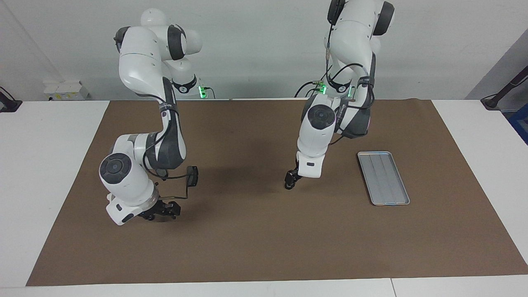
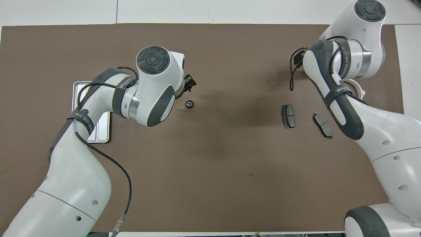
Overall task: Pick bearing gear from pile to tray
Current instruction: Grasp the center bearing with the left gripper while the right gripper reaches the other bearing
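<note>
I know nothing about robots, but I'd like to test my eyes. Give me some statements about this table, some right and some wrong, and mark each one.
1. The tray has nothing in it. True.
2. The small black ring lies in the tray. False: it lies on the brown mat.
3. Two dark grey plates lie toward the right arm's end of the table. True.
4. The plates are stacked. False: they lie apart, side by side.
5. The left gripper is over the tray. False: it is over the mat.
6. The right gripper is low over the mat. True.
</note>
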Action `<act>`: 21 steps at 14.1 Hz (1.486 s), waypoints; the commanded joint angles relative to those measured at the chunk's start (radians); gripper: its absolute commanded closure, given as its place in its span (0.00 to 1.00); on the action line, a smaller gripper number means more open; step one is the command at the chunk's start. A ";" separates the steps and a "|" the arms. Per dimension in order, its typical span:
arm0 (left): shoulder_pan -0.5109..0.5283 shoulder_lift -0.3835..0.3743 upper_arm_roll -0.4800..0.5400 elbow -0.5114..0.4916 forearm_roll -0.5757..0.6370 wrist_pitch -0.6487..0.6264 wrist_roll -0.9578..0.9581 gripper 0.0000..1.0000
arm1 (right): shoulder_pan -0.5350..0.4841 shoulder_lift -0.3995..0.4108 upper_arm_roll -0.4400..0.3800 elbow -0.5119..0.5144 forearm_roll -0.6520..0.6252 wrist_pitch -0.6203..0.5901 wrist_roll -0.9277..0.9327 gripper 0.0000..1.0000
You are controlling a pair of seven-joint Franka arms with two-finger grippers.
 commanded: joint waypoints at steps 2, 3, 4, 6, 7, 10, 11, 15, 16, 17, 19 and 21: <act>-0.022 -0.008 0.019 -0.062 0.008 0.094 -0.039 0.00 | -0.028 0.004 0.009 -0.030 0.001 0.042 -0.051 0.00; -0.028 0.001 0.019 -0.057 0.005 0.094 -0.050 0.00 | -0.030 0.007 0.009 -0.030 0.001 0.042 -0.051 0.00; -0.036 0.009 0.019 -0.057 0.007 0.103 -0.068 0.00 | -0.038 0.015 0.009 -0.030 0.001 0.043 -0.051 0.00; -0.062 0.027 0.019 -0.065 0.010 0.128 -0.115 0.00 | -0.044 0.021 0.010 -0.038 0.002 0.081 -0.056 0.00; -0.076 0.041 0.019 -0.065 0.010 0.129 -0.128 0.00 | -0.045 0.021 0.010 -0.048 -0.002 0.085 -0.054 0.00; -0.076 0.044 0.019 -0.063 0.010 0.137 -0.128 0.03 | -0.047 0.024 0.010 -0.053 -0.008 0.085 -0.051 0.04; -0.076 0.044 0.022 -0.065 0.011 0.137 -0.128 0.08 | -0.050 0.026 0.010 -0.059 -0.010 0.085 -0.053 0.05; -0.073 0.045 0.022 -0.065 0.014 0.140 -0.126 0.44 | -0.053 0.023 0.012 -0.061 -0.033 0.066 -0.056 0.08; -0.071 0.045 0.022 -0.065 0.016 0.140 -0.126 0.62 | -0.055 0.023 0.012 -0.061 -0.033 0.065 -0.058 0.08; -0.071 0.045 0.022 -0.066 0.017 0.139 -0.126 0.79 | -0.058 0.023 0.012 -0.061 -0.036 0.060 -0.056 0.08; -0.070 0.044 0.022 -0.065 0.022 0.128 -0.126 1.00 | -0.058 0.021 0.012 -0.059 -0.038 0.037 -0.054 0.08; -0.062 0.041 0.023 -0.054 0.045 0.090 -0.122 1.00 | -0.061 0.021 0.012 -0.059 -0.039 0.019 -0.054 0.08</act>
